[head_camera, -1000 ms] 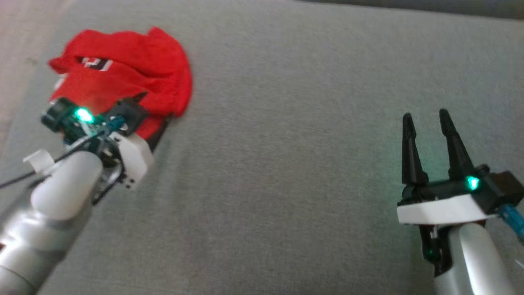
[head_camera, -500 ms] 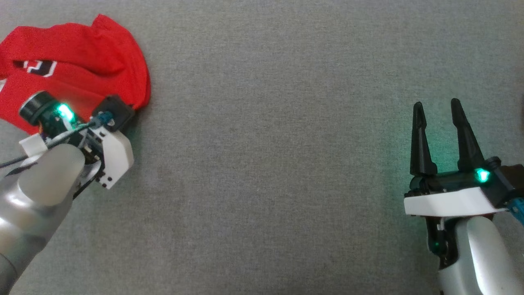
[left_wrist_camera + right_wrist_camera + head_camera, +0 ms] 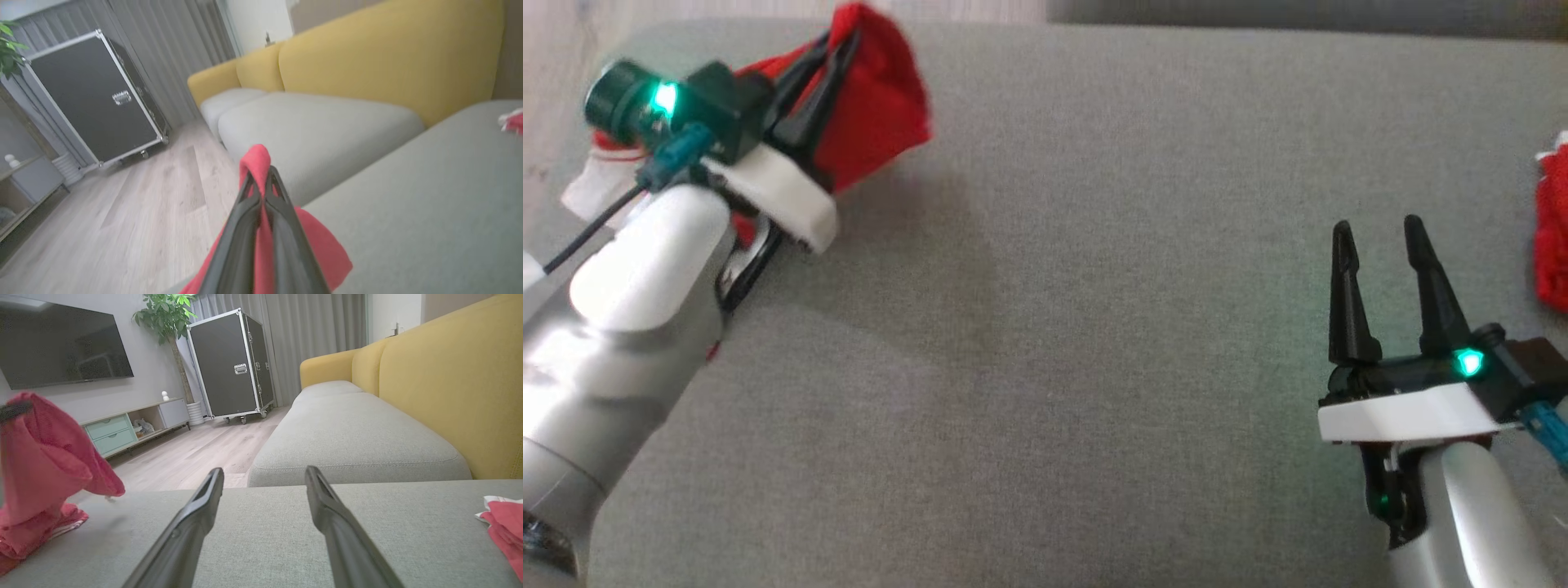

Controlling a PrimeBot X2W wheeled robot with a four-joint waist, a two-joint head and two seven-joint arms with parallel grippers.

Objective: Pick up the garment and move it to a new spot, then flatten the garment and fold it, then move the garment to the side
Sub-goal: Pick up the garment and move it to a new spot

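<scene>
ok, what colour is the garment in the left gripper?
Red garment, pinched in the left gripper; head view shows it best.

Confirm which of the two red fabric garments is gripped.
The red fabric garment at the head view's upper left, pinched in the shut left gripper. The other garment lies loose at the right edge.

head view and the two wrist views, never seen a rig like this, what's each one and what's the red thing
This is a two-armed robot over a grey cushion. The head view looks down from its head camera; each wrist view looks along one arm's two dark fingers. The left gripper is shut on a red garment, holding part of it up while the rest lies on the cushion. The right gripper is open, holding nothing. Another red cloth lies far right.
</scene>
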